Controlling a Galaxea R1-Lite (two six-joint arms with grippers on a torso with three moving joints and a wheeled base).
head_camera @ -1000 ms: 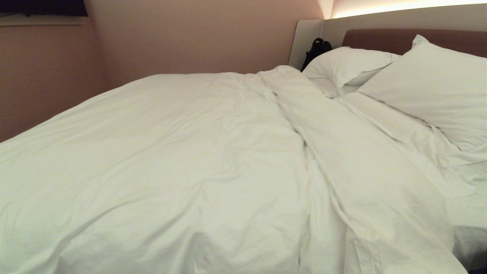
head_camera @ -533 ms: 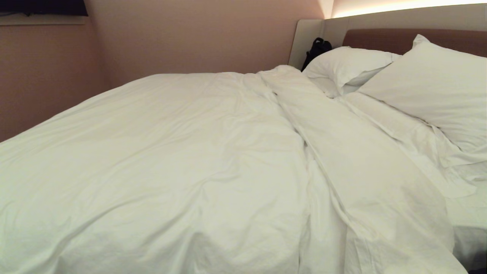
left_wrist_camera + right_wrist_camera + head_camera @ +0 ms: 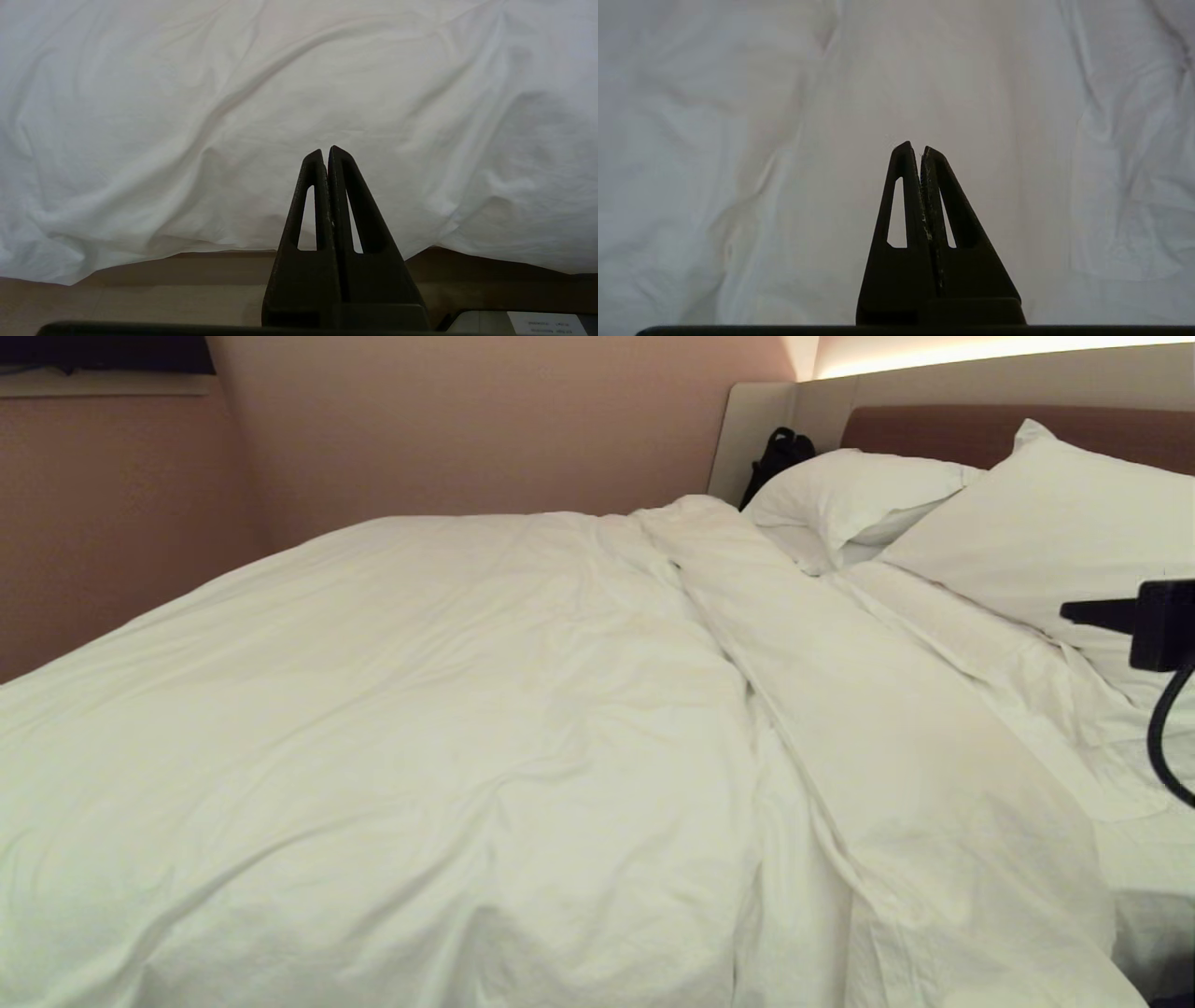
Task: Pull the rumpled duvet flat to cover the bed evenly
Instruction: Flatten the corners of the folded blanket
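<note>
The white duvet (image 3: 420, 709) lies rumpled over most of the bed, with a long band (image 3: 887, 728) folded back along its pillow end. The bed's brown headboard (image 3: 934, 429) shows at the back right. My right gripper (image 3: 1069, 610) reaches in from the right edge, above the sheet beside the near pillow. In the right wrist view it (image 3: 915, 148) is shut and empty, hanging over wrinkled white cloth (image 3: 738, 140). My left gripper (image 3: 324, 151) is parked low, shut and empty, facing the duvet's hanging side (image 3: 187, 116).
Two white pillows (image 3: 850, 485) (image 3: 1055, 532) lean against the headboard. A black bag (image 3: 780, 453) sits in the corner behind them. Bare white sheet (image 3: 1148, 859) shows at the near right. Wooden floor (image 3: 140, 294) runs under the duvet's edge. A pink wall bounds the far side.
My right arm has come into the head view at the right edge, where nothing showed before. The duvet and pillows lie as they did.
</note>
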